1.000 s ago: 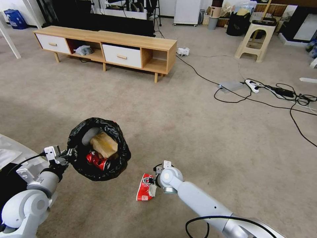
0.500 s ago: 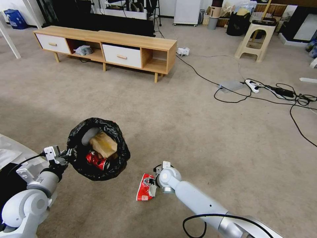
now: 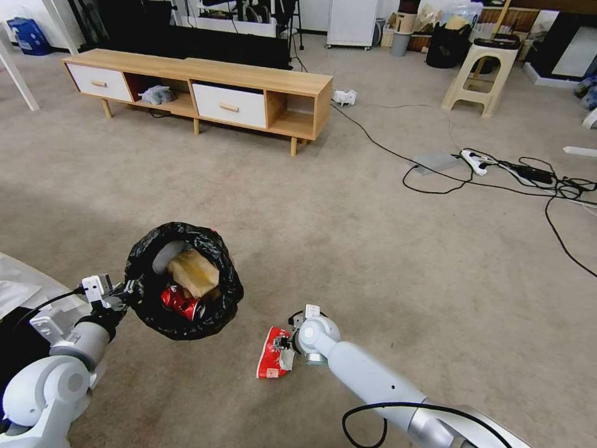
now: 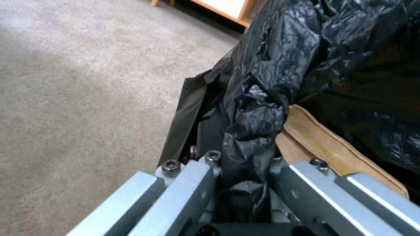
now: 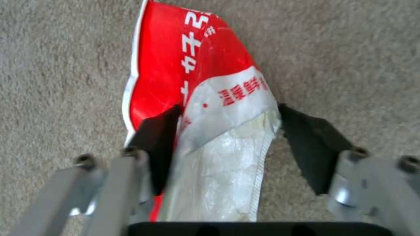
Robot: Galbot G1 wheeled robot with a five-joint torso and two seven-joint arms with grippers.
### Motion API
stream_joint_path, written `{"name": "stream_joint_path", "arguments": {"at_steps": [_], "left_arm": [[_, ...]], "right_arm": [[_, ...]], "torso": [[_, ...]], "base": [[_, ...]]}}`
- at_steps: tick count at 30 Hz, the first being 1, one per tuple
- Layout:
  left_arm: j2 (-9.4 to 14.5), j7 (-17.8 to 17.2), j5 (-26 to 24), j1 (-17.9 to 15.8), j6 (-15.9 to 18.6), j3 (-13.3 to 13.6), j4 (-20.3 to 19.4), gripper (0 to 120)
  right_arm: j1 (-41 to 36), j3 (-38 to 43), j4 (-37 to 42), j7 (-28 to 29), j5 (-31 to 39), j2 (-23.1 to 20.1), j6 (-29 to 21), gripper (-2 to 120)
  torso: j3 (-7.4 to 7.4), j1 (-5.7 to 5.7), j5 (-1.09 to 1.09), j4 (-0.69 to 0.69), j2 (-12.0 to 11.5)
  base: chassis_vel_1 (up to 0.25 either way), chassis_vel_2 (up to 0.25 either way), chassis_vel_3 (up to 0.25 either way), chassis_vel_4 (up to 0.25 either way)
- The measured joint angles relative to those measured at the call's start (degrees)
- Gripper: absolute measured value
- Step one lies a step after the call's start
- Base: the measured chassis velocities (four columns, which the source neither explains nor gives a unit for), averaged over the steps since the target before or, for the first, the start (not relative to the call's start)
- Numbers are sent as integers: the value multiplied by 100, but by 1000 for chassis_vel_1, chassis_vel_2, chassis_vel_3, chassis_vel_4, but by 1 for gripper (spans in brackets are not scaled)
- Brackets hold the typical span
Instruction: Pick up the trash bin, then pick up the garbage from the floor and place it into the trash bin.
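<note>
While the trash bin (image 3: 183,281) hangs above the carpet at near left, my left hand (image 3: 127,291) grips its bag-lined rim. The red-white wrapper (image 3: 272,353) lies on the floor to its right, between my right hand's (image 5: 227,131) spread fingers.

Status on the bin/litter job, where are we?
Done: left gripper is shut on the trash bin rim, bin off the floor, with a brown paper box and a crushed red can inside. In hand: right gripper is open, straddling the snack wrapper on the carpet. Left: close, lift, drop it in the bin.
</note>
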Motion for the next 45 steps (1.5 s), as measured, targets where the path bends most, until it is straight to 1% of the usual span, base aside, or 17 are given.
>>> {"name": "stream_joint_path", "arguments": {"at_steps": [1,3,4,5,6,7,9,10,11,12,13,15,31,32,43,45], "left_arm": [[0,0,0,0,0,0,0,1],[7,5,-11,-9,-1,2,9,1],[7,5,-11,-9,-1,2,9,1],[8,6,-12,-9,-2,1,10,1],[9,11,-14,-8,-3,1,17,1],[9,11,-14,-8,-3,1,17,1],[12,15,-21,-8,-3,-1,26,1],[12,15,-21,-8,-3,-1,26,1],[13,16,-27,-8,-3,-1,27,1],[15,18,-32,-17,-3,-1,36,1],[15,18,-32,-17,-3,-1,36,1],[17,20,-40,-32,-3,-1,48,1],[40,32,-91,-111,2,40,97,1],[43,23,-97,-117,11,51,95,1],[74,3,-116,-82,47,93,-6,1],[78,-28,-170,-57,87,103,-75,1]], "right_arm": [[0,0,0,0,0,0,0,52],[9,-22,-21,-2,-1,21,3,39],[9,-22,-21,-2,-1,21,3,39],[10,-28,-22,-2,-1,28,4,36],[11,-36,-23,0,5,37,4,30],[11,-36,-23,0,5,37,4,30],[9,-51,-4,8,19,40,4,19],[9,-51,-4,8,19,40,4,19],[5,-58,14,19,31,39,4,15],[-4,-76,55,53,55,32,5,8],[-4,-76,55,53,55,32,5,8],[-22,-113,142,129,95,9,11,1],[45,-209,351,350,303,-95,20,0],[78,-227,485,432,394,-161,27,0],[244,-316,1129,758,863,-519,44,0],[289,-346,1370,857,1020,-652,54,0]], "torso": [[0,0,0,0,0],[1,0,6,5,0],[1,0,6,5,0],[2,0,6,6,0],[2,0,8,8,-1],[2,0,8,8,-1],[2,1,9,10,-1],[2,1,9,10,-1],[2,1,9,10,-1],[2,1,9,9,-1],[2,1,9,9,-1],[2,1,7,9,-1],[3,1,6,7,-2],[2,1,5,5,-2],[2,1,6,6,-2],[2,1,5,7,-2]], "base": [[0,0,0,0],[0,0,0,0],[0,0,0,0],[0,0,0,0],[0,0,0,0],[0,0,0,0],[0,0,0,0],[0,0,0,0],[0,0,0,0],[0,0,0,0],[0,0,0,0],[0,0,0,0],[0,0,0,0],[0,0,0,0],[0,0,0,0],[0,0,0,0]]}}
